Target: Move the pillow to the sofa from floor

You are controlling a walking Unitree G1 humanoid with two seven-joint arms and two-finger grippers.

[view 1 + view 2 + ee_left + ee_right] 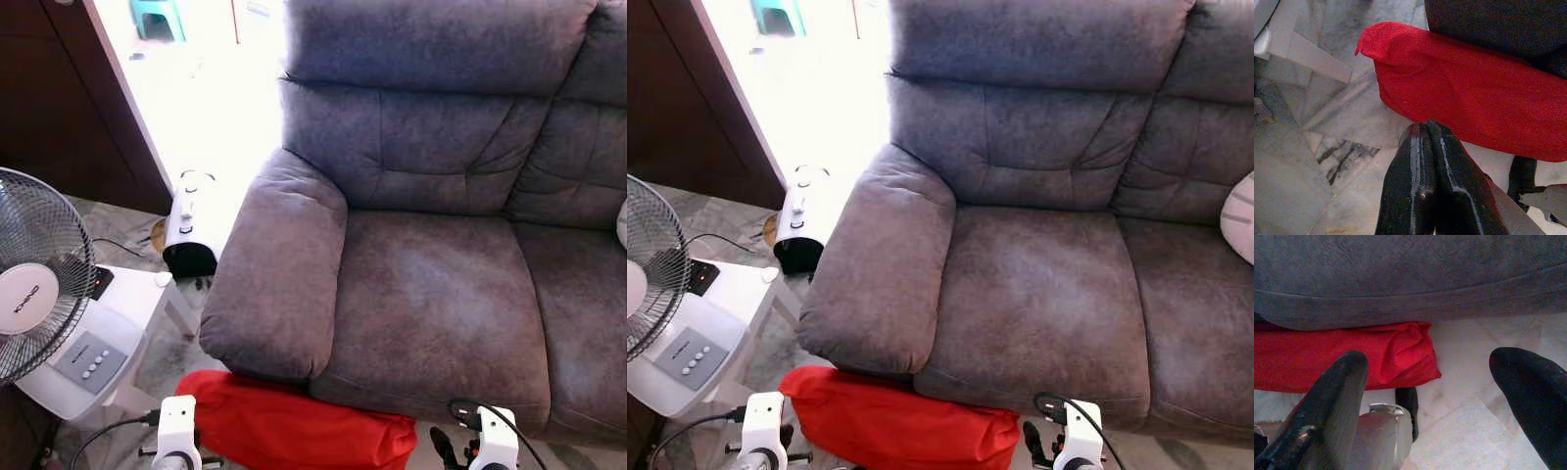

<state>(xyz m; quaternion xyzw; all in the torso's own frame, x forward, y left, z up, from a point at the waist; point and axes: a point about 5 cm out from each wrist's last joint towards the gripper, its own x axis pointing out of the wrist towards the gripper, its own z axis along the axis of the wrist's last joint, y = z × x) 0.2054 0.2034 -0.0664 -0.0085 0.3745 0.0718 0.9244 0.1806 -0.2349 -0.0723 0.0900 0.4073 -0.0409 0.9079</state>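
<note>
A red pillow [294,423] lies on the marble floor against the front of the grey sofa [431,294], below its left armrest. In the left wrist view my left gripper [1426,128] is shut, its tips just short of the red pillow [1469,98] and holding nothing. In the right wrist view my right gripper [1435,372] is open, its fingers [1339,396] spread wide in front of the pillow's right end [1400,352]. Both wrists [178,431] [495,443] sit at the bottom edge of the eye views.
A standing fan [34,274] and a white appliance [83,357] stand at the left on a white stand. A small white heater [191,223] sits beside the sofa's armrest. A pale cushion [1239,217] lies on the sofa's right seat. Bright doorway behind.
</note>
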